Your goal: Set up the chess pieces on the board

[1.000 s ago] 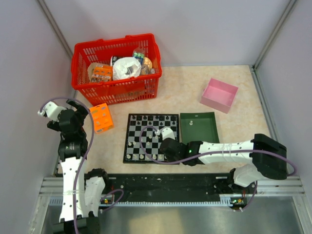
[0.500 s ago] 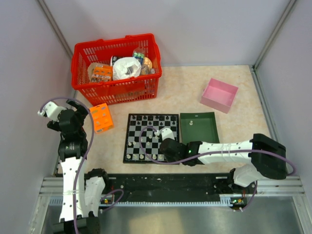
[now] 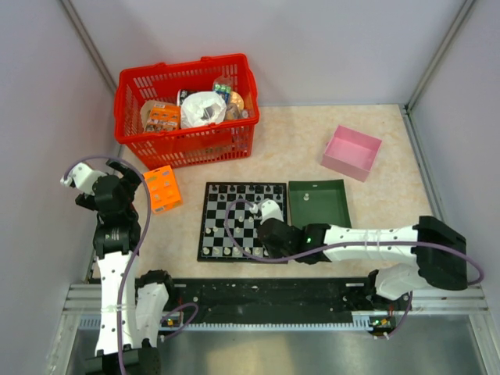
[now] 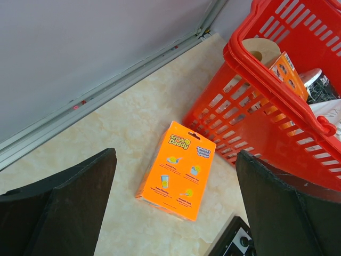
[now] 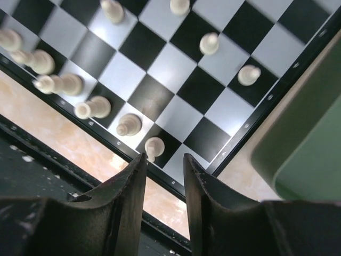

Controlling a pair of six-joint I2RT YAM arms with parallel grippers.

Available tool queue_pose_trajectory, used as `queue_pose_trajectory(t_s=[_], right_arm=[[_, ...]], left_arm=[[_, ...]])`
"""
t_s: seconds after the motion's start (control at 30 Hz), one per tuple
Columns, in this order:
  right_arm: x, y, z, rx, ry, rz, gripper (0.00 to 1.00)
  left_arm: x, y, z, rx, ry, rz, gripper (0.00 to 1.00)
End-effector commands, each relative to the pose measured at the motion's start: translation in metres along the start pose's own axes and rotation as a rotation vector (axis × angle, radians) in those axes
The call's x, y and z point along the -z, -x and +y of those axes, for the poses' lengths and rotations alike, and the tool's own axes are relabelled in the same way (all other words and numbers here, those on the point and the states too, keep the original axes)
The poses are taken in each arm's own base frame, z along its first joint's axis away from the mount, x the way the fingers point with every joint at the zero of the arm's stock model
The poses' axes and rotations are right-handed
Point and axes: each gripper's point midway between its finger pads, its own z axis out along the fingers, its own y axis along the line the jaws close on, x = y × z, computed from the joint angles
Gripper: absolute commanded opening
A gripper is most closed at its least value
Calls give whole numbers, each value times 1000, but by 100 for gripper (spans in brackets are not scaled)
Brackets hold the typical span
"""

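Observation:
The checkered board (image 3: pixel 201 234) lies in the table's middle; it also shows in the right wrist view (image 5: pixel 176 66). Black pieces stand along its far rows and pale white pieces (image 3: pixel 228 251) along its near rows. My right gripper (image 3: pixel 264 241) hovers low over the board's near right corner. Its jaws (image 5: pixel 164 157) are a little apart and empty, just beside a white piece (image 5: pixel 154 146) on the near row. Several white pawns (image 5: pixel 209 44) stand further in. My left gripper (image 3: pixel 121 178) is wide open and empty, raised at the far left.
A dark green tray (image 3: pixel 291 205) touches the board's right side (image 5: pixel 309 128). An orange box (image 3: pixel 162 189) lies left of the board, below my left gripper (image 4: pixel 177 170). A red basket (image 3: pixel 186 141) with goods stands behind it. A pink box (image 3: pixel 351 152) sits far right.
My right gripper has risen slightly over the board's near right part. The left arm has not moved.

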Motion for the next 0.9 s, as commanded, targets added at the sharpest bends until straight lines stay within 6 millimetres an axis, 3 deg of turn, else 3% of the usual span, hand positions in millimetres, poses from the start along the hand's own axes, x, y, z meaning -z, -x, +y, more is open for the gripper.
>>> queue_pose_trajectory(t_s=[0.0,0.13,0.33,0.47,0.6,0.87], right_arm=[[42,67,-1,-43,-5,-212,36],[54,87,-27,-98,-67,-295,43],[42,94,-117,-346,-204,-272,44],[23,87,-159,-469,-232,-215,44],[-1,77,-184,-499,-267,-135,43],[-38,72,-200,-502,-282,-48,41]], left_arm=[[0,9,-5,24,-23,-40,99],[-1,9,-5,25,-23,-38,99],[0,10,-6,26,-27,-41,99],[1,10,-5,26,-27,-41,99],[1,10,-5,24,-22,-42,99],[1,13,-4,18,-13,-48,99]])
